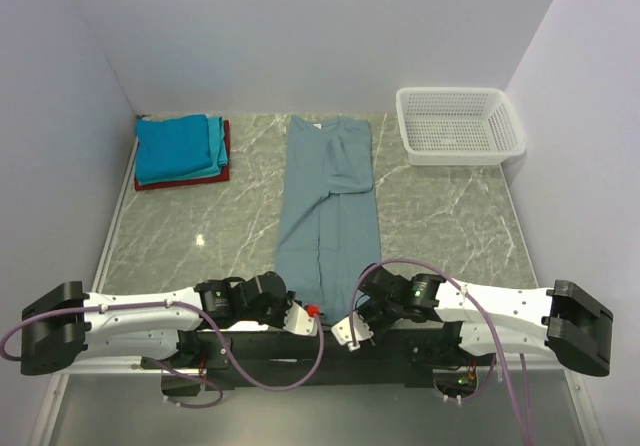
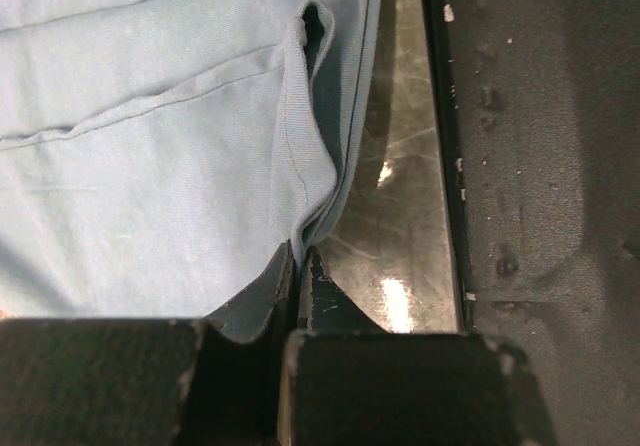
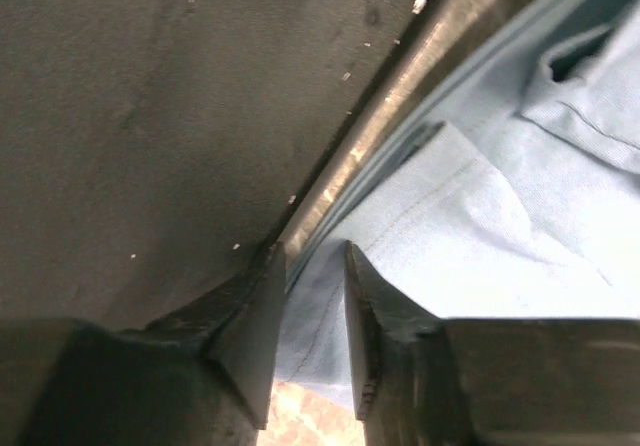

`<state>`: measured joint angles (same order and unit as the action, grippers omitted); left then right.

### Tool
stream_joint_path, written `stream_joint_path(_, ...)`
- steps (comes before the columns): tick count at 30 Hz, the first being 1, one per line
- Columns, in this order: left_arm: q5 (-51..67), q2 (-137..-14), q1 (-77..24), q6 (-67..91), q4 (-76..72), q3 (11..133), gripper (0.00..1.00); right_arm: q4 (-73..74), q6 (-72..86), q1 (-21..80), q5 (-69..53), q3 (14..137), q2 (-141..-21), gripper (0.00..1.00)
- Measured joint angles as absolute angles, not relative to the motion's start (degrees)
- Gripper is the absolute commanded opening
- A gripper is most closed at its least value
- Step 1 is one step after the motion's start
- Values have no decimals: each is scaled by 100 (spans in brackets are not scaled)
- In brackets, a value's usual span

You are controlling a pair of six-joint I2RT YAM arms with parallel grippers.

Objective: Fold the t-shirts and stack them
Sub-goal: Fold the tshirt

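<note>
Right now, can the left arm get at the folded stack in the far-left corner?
Probably not freely. The left gripper is shut on the near hem of the grey-blue t-shirt, so reaching would drag it along. The table between it and the folded stack is bare, though the stretch looks long.

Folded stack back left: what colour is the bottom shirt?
Red. The bottom shirt peeks out under the teal shirt; best in top external view.

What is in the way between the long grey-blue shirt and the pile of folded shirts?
Nothing that shows. Only a strip of table top lies between the grey-blue shirt and the pile of folded shirts at the far left.
</note>
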<state>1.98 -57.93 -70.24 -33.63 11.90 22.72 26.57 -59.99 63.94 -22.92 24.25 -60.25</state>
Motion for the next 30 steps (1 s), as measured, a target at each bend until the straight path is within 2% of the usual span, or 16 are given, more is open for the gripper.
stream_joint_path(6, 329, -5883, -7024, -3361, 1188, 2274, 0, 2567, -5876, 6394, -2167, 2410, -5988, 40)
stream_joint_path(11, 366, -5913, -7024, -3361, 1188, 2274, 0, 2436, -5852, 6372, -1734, 2399, -5999, 32)
stream_joint_path(21, 370, -5756, -7024, -3361, 1199, 2274, 0, 2353, -5734, 6372, -1498, 2491, -6208, 0)
stream_joint_path(30, 252, -5686, -7019, -3395, 1186, 2279, 0, 2910, -5465, 6158, -1785, 2733, -5802, 0)
